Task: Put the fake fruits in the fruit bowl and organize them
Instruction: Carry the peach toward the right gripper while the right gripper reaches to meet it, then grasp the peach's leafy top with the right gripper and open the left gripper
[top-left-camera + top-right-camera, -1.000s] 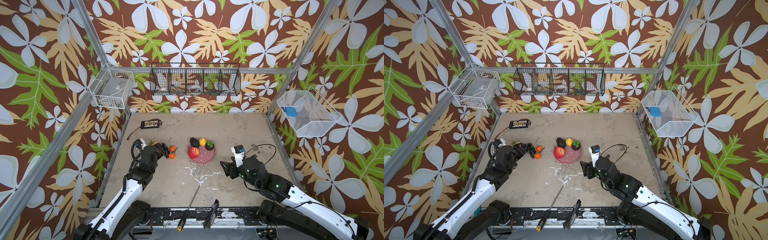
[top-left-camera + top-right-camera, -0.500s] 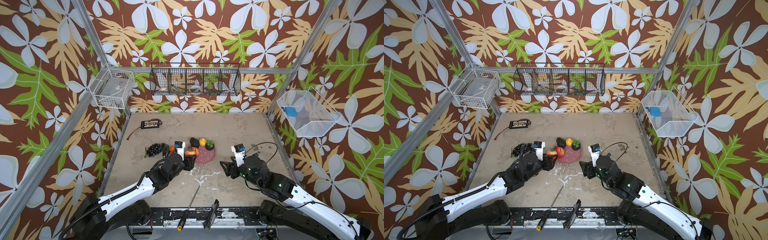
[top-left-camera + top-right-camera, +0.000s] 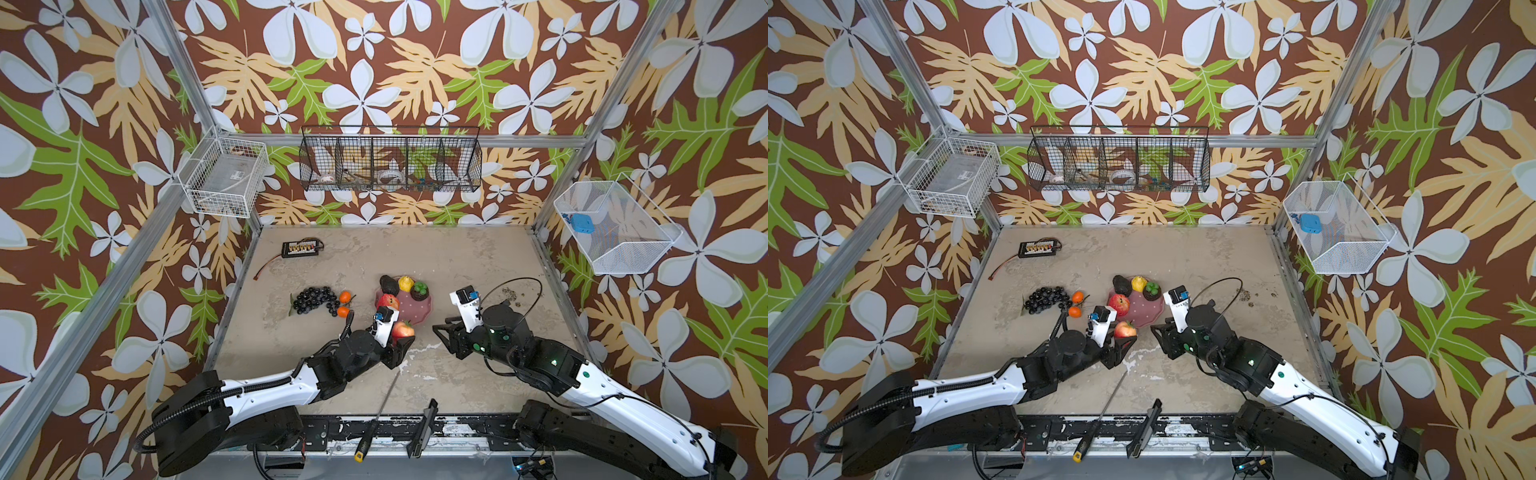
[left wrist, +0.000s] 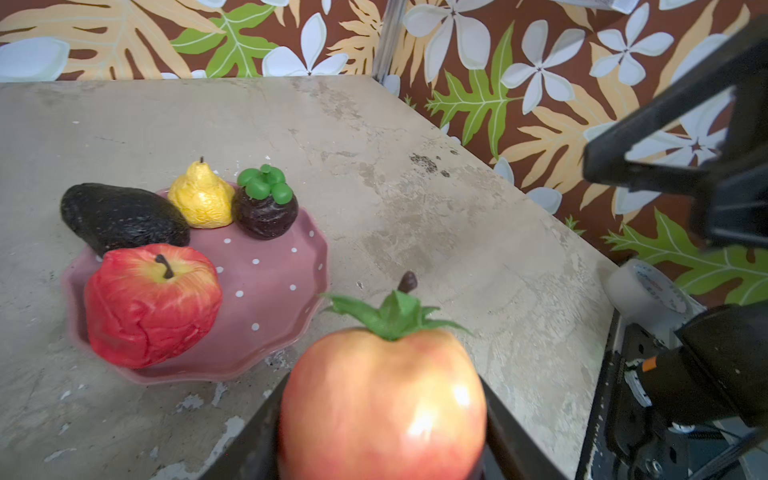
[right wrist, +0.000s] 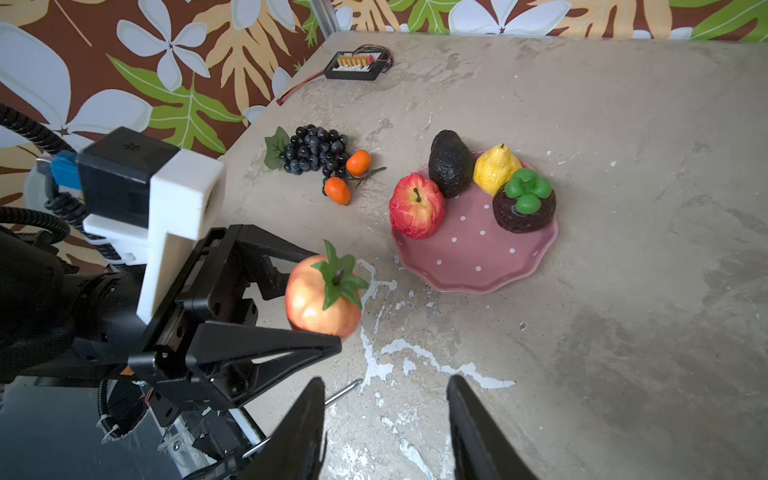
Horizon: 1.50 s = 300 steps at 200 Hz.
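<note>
Left gripper (image 5: 322, 296) is clamped on a pink-red fruit with a green leafy cap (image 4: 382, 399), one finger on each side. The fruit is roundish with no real long axis, and its stem end points up.

Key relation: the held fruit sits just off the fruit bowl (image 5: 478, 257) at the robot-side rim, toward the bowl's left. It is apart from the rim, not over it. The bowl lies ahead and to the left of the left gripper, and the next move is probably to bring the fruit to the right gripper and hand it over. The held fruit is well above the bench.

In the bowl, all on the far and left part:
- red apple (image 5: 415, 205)
- avocado (image 5: 451, 168), half over the far rim
- yellow pear-shaped fruit (image 5: 496, 168)
- dark fruit with green cap (image 5: 523, 208)

The robot-side and right part of the bowl is bare, so the free spot is the part nearest the held fruit.

On the bench, left of the bowl and well apart from it, are a grape bunch (image 5: 311, 153) and two oranges (image 5: 358, 162) touching the bunch.

Right gripper (image 5: 386, 386) has its jaws apart with nothing between them. It sits on the robot side of the bowl, toward the right, and points at it. Both arms are near the bowl, but only the left carries a fruit.

A black connector board (image 5: 357, 64) lies far-left of the bowl. Its markings are too small to read, and no brand or writing is legible anywhere.
</note>
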### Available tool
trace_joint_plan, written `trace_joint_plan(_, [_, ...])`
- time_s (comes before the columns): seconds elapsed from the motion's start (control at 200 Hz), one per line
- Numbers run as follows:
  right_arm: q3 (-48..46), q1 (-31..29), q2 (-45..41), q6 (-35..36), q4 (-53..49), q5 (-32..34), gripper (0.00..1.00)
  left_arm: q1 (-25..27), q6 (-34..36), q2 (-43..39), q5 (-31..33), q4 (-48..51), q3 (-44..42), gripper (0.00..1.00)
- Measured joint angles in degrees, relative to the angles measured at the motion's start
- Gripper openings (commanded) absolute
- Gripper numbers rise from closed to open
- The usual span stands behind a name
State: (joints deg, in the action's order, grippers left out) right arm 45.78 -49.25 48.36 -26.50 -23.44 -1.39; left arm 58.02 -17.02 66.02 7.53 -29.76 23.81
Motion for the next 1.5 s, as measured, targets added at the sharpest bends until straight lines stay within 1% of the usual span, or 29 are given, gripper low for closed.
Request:
trace_joint_plan(0.295, [-0.3,0.0,1.4,-0.2,2.5,-7.6,0.26,3.3,4.9,2.0,-0.5,-5.5,-0.5,0.50])
trace_joint_plan(0.45, [-0.3,-0.1,2.5,0.0,2.5,-9.1,0.19,3.7,6.4,2.6,-0.8,-7.1,-0.5,0.50])
trace_joint_plan(0.54, [-0.3,-0.1,2.9,0.1,2.5,-9.3,0.16,4.2,6.8,2.9,-1.6,-7.4,-0.5,0.50])
trace_joint_plan(0.986, [-0.8,-0.2,4.4,1.0,2.3,-8.0,0.15,4.9,7.2,3.2,-2.1,-7.8,-0.5,0.51])
trace_joint_plan(1.286, [-1.3,-0.2,5.0,1.0,2.6,-7.4,0.14,5.2,7.2,3.6,-3.5,-8.7,-0.3,0.51])
trace_joint_plan(1.411, [-1.3,-0.2,5.2,1.0,2.9,-7.4,0.11,5.4,7.2,3.7,-3.7,-8.8,-0.3,0.51])
trace_joint_plan(1.501, [-1.3,-0.2,5.5,1.0,3.0,-7.5,0.05,5.4,7.2,3.8,-3.7,-8.9,-0.3,0.51])
